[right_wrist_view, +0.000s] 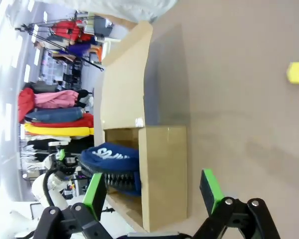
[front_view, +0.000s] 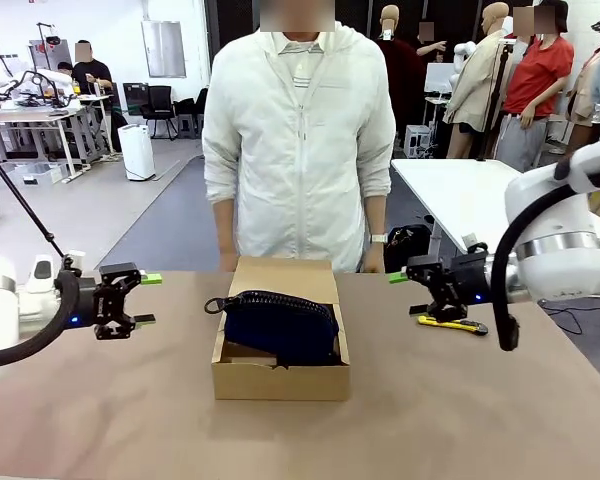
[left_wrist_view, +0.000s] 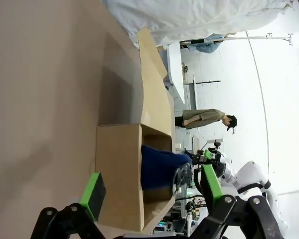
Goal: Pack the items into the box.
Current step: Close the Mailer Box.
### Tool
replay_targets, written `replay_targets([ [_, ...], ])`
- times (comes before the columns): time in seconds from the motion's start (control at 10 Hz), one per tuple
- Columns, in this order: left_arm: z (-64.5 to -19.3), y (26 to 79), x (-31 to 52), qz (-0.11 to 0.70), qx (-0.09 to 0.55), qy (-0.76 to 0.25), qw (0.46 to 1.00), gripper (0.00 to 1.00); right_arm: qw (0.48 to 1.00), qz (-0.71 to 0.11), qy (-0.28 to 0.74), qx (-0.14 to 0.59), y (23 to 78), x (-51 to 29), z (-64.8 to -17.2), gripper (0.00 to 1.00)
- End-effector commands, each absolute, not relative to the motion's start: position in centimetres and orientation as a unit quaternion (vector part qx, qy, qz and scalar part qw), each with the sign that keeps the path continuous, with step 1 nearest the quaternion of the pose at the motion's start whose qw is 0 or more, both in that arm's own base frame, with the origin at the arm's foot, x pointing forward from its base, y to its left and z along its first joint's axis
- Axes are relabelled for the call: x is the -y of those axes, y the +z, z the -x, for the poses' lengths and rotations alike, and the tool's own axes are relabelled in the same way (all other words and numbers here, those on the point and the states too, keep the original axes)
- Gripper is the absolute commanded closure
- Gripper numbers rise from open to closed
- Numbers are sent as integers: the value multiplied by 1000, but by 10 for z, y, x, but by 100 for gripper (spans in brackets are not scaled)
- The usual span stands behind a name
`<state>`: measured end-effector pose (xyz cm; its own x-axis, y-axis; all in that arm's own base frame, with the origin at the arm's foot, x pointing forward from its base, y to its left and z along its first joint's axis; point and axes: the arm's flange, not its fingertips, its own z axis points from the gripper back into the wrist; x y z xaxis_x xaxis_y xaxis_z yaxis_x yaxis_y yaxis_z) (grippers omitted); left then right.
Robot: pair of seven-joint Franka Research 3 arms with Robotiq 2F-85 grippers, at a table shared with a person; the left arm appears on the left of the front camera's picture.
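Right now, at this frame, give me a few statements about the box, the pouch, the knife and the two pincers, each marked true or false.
1. The navy pouch lies in the box. True.
2. The left pincer is shut on the pouch. False: it is open, holds nothing, and is off to the box's left.
3. The yellow utility knife lies inside the box. False: it lies on the table, right of the box, below the right pincer.
4. The box's lid flap is open. True.
5. The right pincer is open and empty. True.
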<state>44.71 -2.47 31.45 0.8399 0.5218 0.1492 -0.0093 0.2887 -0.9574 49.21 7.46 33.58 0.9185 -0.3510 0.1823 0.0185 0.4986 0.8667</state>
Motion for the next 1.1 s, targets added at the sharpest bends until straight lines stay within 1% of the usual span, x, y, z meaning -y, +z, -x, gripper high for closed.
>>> replay_targets([
  [0.0,-522,301,53,561,188,178,786,0,854,-485,-116,147,324,-105,-559,0],
  [0.1,-552,293,66,569,175,177,784,0,856,-483,-116,144,317,-114,-576,0],
  [0.3,-600,273,89,579,166,189,775,0,860,-491,-102,100,295,-134,-603,0],
  [0.4,-612,264,100,593,168,192,764,0,857,-498,-104,83,286,-141,-612,0],
  [0.6,-629,246,127,619,144,152,757,0,847,-516,-111,64,270,-152,-629,0],
  [0.7,-637,238,137,633,118,126,755,0,839,-529,-114,61,264,-154,-635,0],
  [0.9,-645,232,149,649,110,72,749,0,823,-550,-134,46,252,-161,-645,0],
  [1.0,-645,232,152,655,112,43,746,0,803,-580,-129,40,247,-165,-651,0],
])
